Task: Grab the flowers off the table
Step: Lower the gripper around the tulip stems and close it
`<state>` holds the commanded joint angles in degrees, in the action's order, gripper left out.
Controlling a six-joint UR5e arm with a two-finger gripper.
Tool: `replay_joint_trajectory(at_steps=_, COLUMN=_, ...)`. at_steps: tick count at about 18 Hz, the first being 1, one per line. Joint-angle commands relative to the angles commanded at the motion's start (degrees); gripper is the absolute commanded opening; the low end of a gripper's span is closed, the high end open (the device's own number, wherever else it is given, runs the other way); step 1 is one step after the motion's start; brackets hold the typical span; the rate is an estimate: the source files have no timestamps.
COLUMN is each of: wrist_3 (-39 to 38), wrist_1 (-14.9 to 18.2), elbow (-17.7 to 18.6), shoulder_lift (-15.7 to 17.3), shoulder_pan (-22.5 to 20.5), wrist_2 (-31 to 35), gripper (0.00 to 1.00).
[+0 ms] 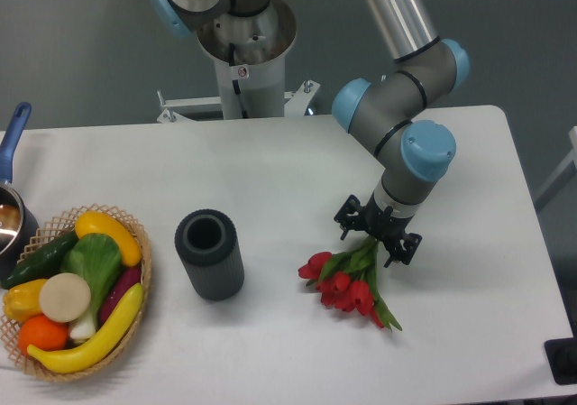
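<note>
The flowers (350,282) lie flat on the table (270,179), right of centre and toward the near edge, red heads pointing near-left and green stems running up toward the far right. The gripper (378,237) hangs directly over the stem end, its two dark fingers spread wide, one on each side of the stems, which pass between them; whether the fingers touch the stems cannot be told. Left of the flowers stands a dark grey vase (209,253), and at the far left a wicker basket (135,288) of produce.
</note>
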<state>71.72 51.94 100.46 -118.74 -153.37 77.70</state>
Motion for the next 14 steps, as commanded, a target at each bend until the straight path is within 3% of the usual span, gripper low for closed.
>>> replay_joint_trajectory(at_steps=3, wrist_3=-0.09, wrist_1=-1.14, elbow=0.09, shoulder_lift=-0.27, shoulder_pan=0.27, wrist_2=0.09, gripper=0.96)
replay_joint_trajectory(at_steps=6, wrist_3=-1.14, wrist_1=-1.49, elbow=0.09, shoulder_lift=-0.27, shoulder_pan=0.27, wrist_2=0.17, gripper=0.76)
replay_joint_trajectory(at_steps=11, wrist_3=-0.88, wrist_1=-1.5, elbow=-0.26, shoulder_lift=-0.18, shoulder_pan=0.27, wrist_2=0.18, gripper=0.59)
replay_joint_trajectory(at_steps=14, wrist_3=-1.14, wrist_1=-1.41, elbow=-0.44, shoulder_lift=-0.09, shoulder_pan=0.18, wrist_2=0.18, gripper=0.41)
